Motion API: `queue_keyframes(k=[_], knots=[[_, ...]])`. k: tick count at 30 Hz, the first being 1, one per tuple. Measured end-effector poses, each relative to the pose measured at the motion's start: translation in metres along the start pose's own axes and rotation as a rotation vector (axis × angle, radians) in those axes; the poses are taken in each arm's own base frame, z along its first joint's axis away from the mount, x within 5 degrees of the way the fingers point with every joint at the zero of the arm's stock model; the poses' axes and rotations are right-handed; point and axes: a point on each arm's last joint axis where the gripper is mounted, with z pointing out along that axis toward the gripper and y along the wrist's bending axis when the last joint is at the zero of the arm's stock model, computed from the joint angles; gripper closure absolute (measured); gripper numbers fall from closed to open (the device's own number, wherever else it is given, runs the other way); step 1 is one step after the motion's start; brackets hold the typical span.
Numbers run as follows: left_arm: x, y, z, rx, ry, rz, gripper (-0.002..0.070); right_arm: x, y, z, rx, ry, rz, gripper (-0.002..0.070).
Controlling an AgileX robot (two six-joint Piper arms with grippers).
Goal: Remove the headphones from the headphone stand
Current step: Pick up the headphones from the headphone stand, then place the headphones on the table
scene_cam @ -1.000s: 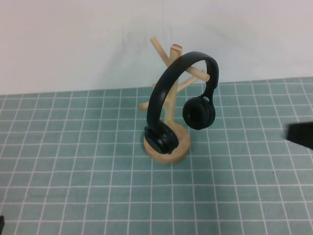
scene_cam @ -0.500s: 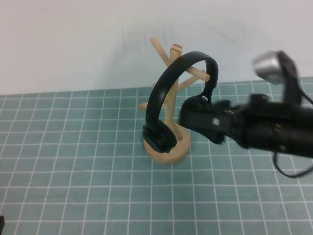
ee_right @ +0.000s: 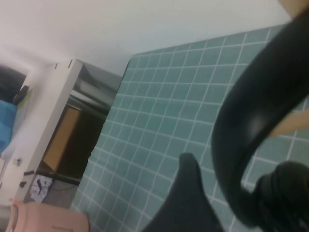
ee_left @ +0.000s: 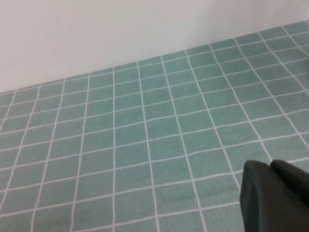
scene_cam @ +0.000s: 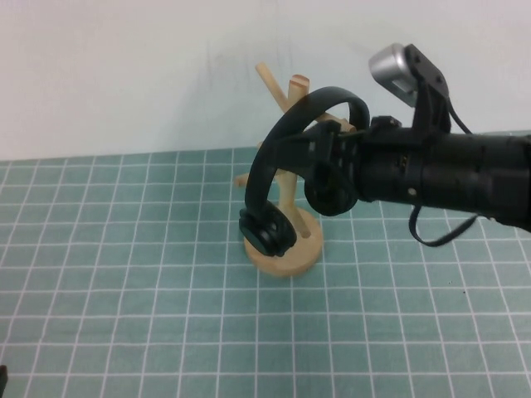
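Headphones (scene_cam: 274,166) hanging on the headphone stand (scene_cam: 286,249), right gripper (scene_cam: 319,162) reaching in at the headband.

Matte black, thin arched headband looped over the slanted pegs of the light wooden tree stand, standing on its round disc base on the green gridded worktop (scene_cam: 124,290) near the white wall (scene_cam: 124,66). Band arching upright, one round padded cup low in front of the base on the robot's left side, the other cup hanging higher toward the right, against the black right arm. Right gripper fingers (ee_right: 188,193) spread wide, close by the headband near the pegs, not yet clamped on it. Left gripper (ee_left: 273,195) low over bare worktop, well apart from the stand; its fingers are shut on nothing.
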Motion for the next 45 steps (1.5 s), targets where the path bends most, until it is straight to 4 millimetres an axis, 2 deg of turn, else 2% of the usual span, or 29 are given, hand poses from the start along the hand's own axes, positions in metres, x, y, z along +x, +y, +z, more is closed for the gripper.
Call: queue_keyframes(k=[7, 9, 14, 17, 18, 27, 39, 45], knots=[[0.0, 0.0, 0.0, 0.0, 0.0, 0.0, 0.068, -0.008, -0.002, 0.011, -0.002, -0.006, -0.003, 0.0188], [0.0, 0.0, 0.0, 0.0, 0.0, 0.0, 0.068, -0.008, -0.003, 0.014, -0.001, -0.002, -0.001, 0.0238], [0.0, 0.0, 0.0, 0.0, 0.0, 0.0, 0.068, -0.008, -0.004, 0.016, -0.005, 0.002, 0.004, 0.0512], [0.0, 0.0, 0.0, 0.0, 0.0, 0.0, 0.068, -0.008, -0.004, 0.016, -0.005, 0.002, 0.002, 0.065], [0.0, 0.0, 0.0, 0.0, 0.0, 0.0, 0.068, -0.008, -0.003, 0.016, -0.007, 0.003, 0.001, 0.0677], [0.0, 0.0, 0.0, 0.0, 0.0, 0.0, 0.068, -0.007, 0.008, 0.011, -0.084, 0.026, -0.043, 0.0684], [0.0, 0.0, 0.0, 0.0, 0.0, 0.0, 0.068, -0.022, 0.049, -0.03, -0.165, -0.075, -0.17, 0.0685], [0.0, 0.0, 0.0, 0.0, 0.0, 0.0, 0.068, -0.024, 0.058, -0.04, -0.181, -0.103, -0.217, 0.0684]])
